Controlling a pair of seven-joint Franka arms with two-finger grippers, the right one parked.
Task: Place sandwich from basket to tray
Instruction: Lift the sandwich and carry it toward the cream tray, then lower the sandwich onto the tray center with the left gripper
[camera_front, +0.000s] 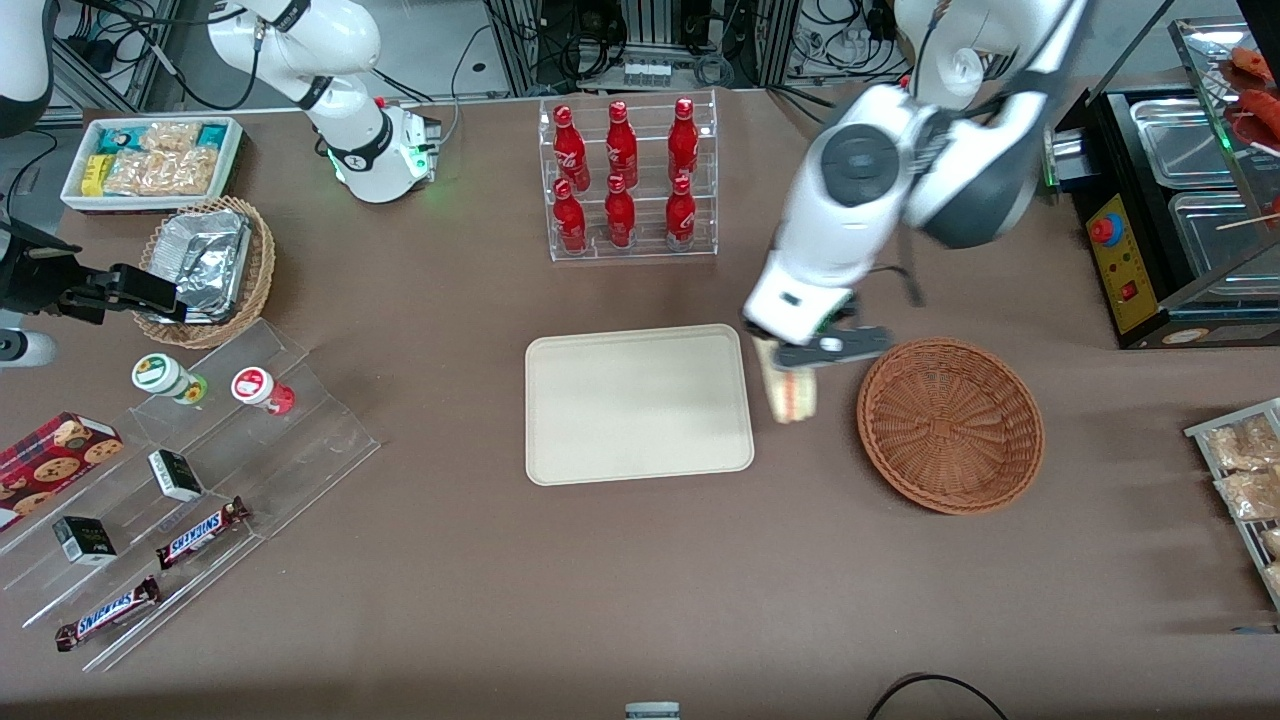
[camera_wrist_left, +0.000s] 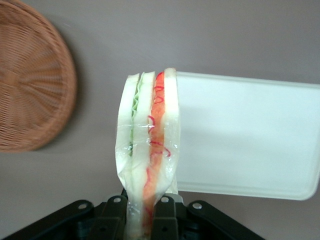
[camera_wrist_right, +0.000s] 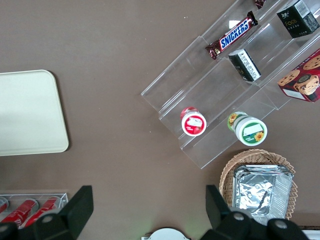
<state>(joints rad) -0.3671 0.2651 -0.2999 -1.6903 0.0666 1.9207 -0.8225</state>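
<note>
Brown bench (camera_front: 640, 580) below, your tool (camera_wrist_left: 144, 210) pinches the sandwich (camera_wrist_left: 149, 165) aloft between basket (camera_front: 950, 424) and tray (camera_front: 638, 403); carry it over the tray, then lower and release.

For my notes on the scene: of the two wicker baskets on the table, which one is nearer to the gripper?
The reddish-brown basket, empty, lies beside the gripper, which holds the sandwich.

The gripper (camera_front: 800, 362), closed on the sandwich (camera_front: 789, 392), hangs between tray (camera_front: 560, 440) and basket (camera_front: 950, 425), above the table (camera_front: 600, 580)
</note>
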